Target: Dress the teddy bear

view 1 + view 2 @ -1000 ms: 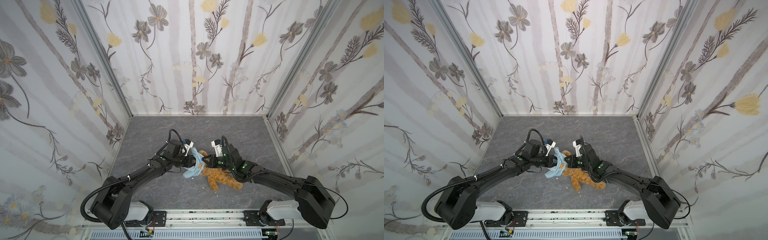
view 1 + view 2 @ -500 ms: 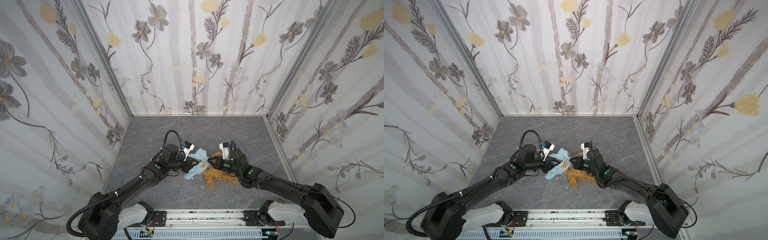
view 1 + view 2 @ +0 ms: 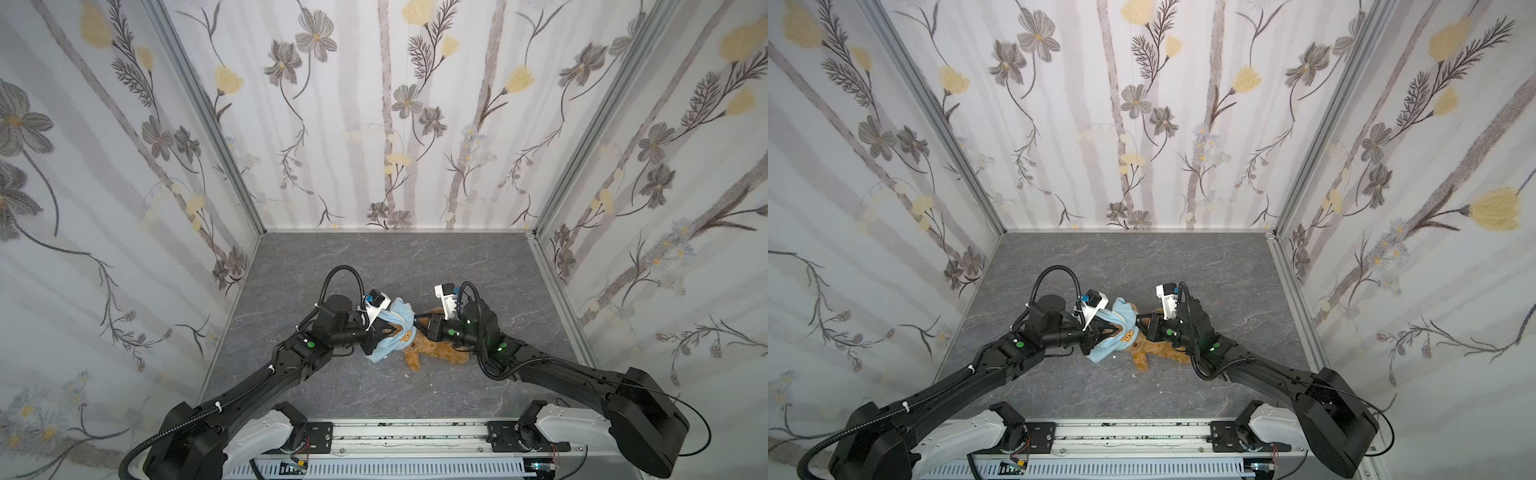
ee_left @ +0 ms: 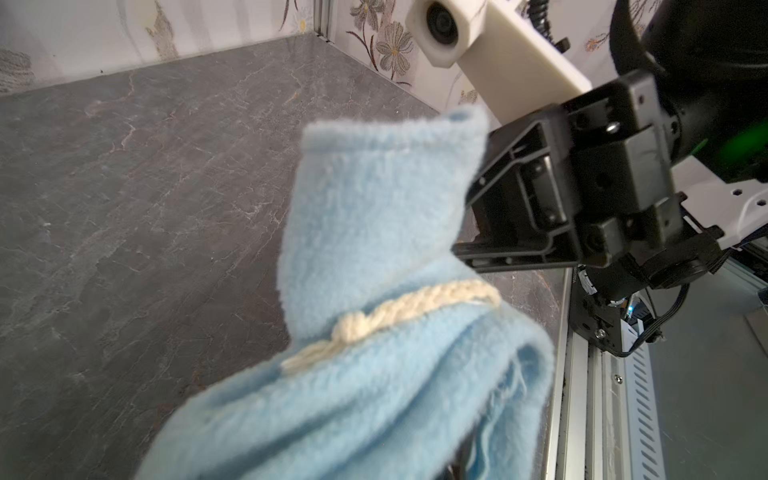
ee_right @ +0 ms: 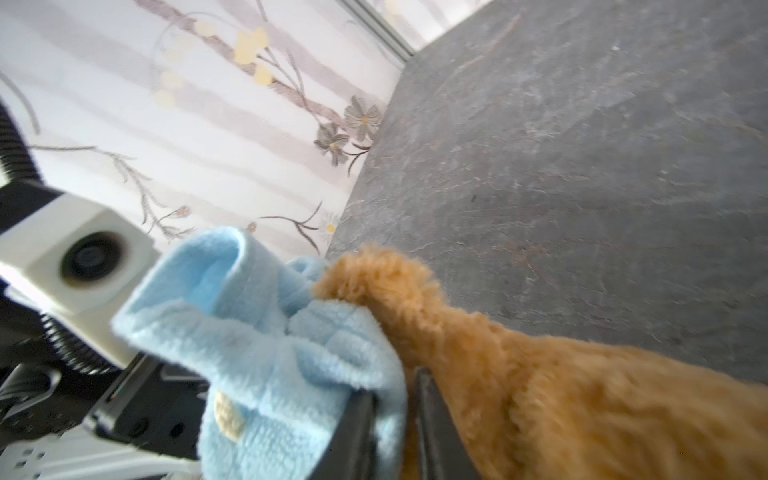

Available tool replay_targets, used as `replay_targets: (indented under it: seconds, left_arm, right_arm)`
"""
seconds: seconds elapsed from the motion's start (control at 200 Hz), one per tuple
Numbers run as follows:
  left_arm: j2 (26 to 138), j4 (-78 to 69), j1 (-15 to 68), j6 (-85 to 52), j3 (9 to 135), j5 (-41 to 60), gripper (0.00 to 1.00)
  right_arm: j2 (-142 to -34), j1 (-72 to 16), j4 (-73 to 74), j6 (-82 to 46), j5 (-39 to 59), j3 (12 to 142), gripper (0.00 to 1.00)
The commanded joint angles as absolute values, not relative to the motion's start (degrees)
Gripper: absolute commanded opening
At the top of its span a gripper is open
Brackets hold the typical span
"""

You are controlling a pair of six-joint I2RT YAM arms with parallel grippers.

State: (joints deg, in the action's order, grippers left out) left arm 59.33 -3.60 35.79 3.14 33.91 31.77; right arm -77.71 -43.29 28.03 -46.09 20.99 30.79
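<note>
Your teddy bear (image 3: 432, 351) is held up off the counter (image 3: 374, 266) near its middle, between the two arms, with its legs splayed toward the front rail and its upper part tucked into the blue top (image 3: 395, 332). The left jaws (image 3: 381, 331) are closed on that top and hold it bunched and raised off the counter on the bear's left side. The right jaws (image 5: 395, 415) stand narrowly apart right against the bear, with the hem of the top and some fur in the gap. You cannot tell from here whether they pinch anything. What matters for your next move is the one furry limb seen from the right wrist: it points away from the right jaws toward the left arm, and its end is pushed into the folds of the top. So the limb's long axis runs jaw to jaw, and sliding the cloth along it likely means pulling toward the right arm, which is the nearer one to the bear's body
</note>
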Motion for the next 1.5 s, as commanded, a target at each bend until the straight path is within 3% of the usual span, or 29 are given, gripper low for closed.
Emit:
replay_targets:
  seconds: [0.0, 0.15, 0.345, 0.52, 1.089, 1.244, 1.494]
  left_arm:
    - [57.4, -7.5, 35.8, 9.5, 33.6, 31.4, 0.0]
    - [55.8, -10.8, 35.9, 16.2, 32.1, 32.5, 0.0]
    - [53.9, -21.4, 35.8, 19.8, 27.1, 30.2, 0.0]
    - [55.2, -21.4, 35.9, 21.5, 26.9, 31.4, 0.0]
    - [53.8, -20.3, 37.0, 25.6, 25.0, 33.2, 0.0]
    - [53.9, -19.6, 37.1, 26.1, 25.2, 33.2, 0.0]
    - [54.1, -17.1, 37.5, 28.2, 25.8, 32.7, 0.0]
  right_arm:
    - [-75.3, -42.5, 29.8, -38.9, 27.3, 30.7, 0.35]
    - [-67.4, -39.5, 19.8, -31.5, 29.3, 29.8, 0.48]
    - [-62.3, -36.7, 21.5, -32.0, 33.2, 30.1, 0.51]
    - [-67.4, -37.7, 22.1, -33.2, 39.1, 32.6, 0.34]
    - [-75.1, -40.5, 23.7, -35.8, 38.6, 36.6, 0.32]
    - [-76.8, -41.3, 23.7, -35.8, 38.7, 37.6, 0.27]
    - [-75.9, -41.2, 21.8, -36.6, 33.8, 38.4, 0.01]
